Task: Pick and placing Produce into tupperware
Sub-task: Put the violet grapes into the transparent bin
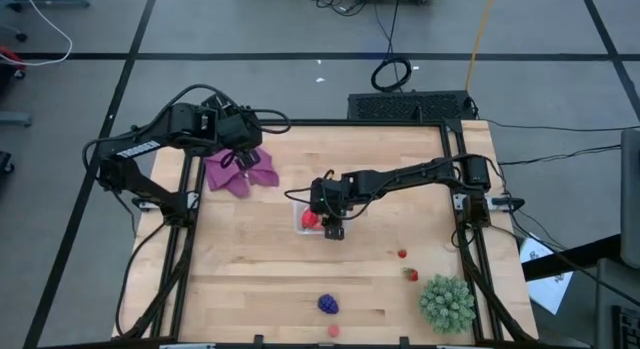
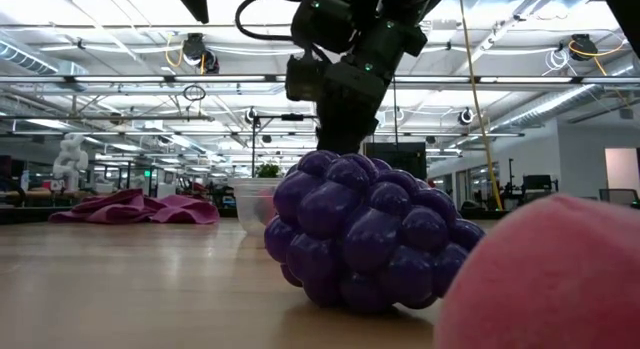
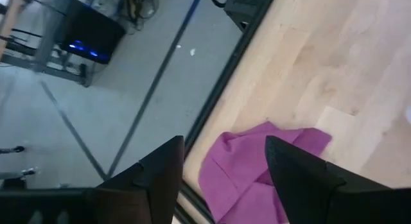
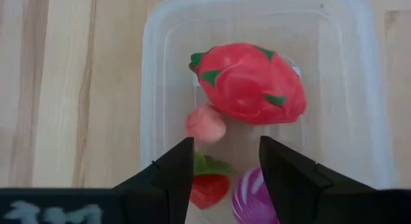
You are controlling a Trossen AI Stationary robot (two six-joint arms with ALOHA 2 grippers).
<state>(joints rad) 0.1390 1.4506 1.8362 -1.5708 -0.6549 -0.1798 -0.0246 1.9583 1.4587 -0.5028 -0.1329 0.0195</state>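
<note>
The clear tupperware (image 1: 303, 217) (image 4: 154, 89) stands mid-table. It holds a big red fruit with green scales (image 4: 247, 83), a pale pink ball (image 4: 205, 123), a strawberry (image 4: 209, 187) and a magenta piece (image 4: 252, 199). My right gripper (image 1: 331, 227) (image 4: 226, 166) hangs open just above the tub, touching nothing. On the table lie a tiny red fruit (image 1: 402, 253), a strawberry (image 1: 411, 274), a dark blue-purple cluster (image 1: 328, 304) (image 2: 365, 234) and a pale pink fruit (image 1: 333, 330) (image 2: 550, 279). My left gripper (image 1: 240, 149) (image 3: 225, 166) waits open above the purple cloth (image 1: 240, 172).
A green spiky plant (image 1: 447, 302) sits in the near right corner. The purple cloth (image 3: 257, 176) lies at the far left edge, by the black frame rail (image 1: 190, 189). Bare wood stretches across the near left of the table (image 1: 240, 279).
</note>
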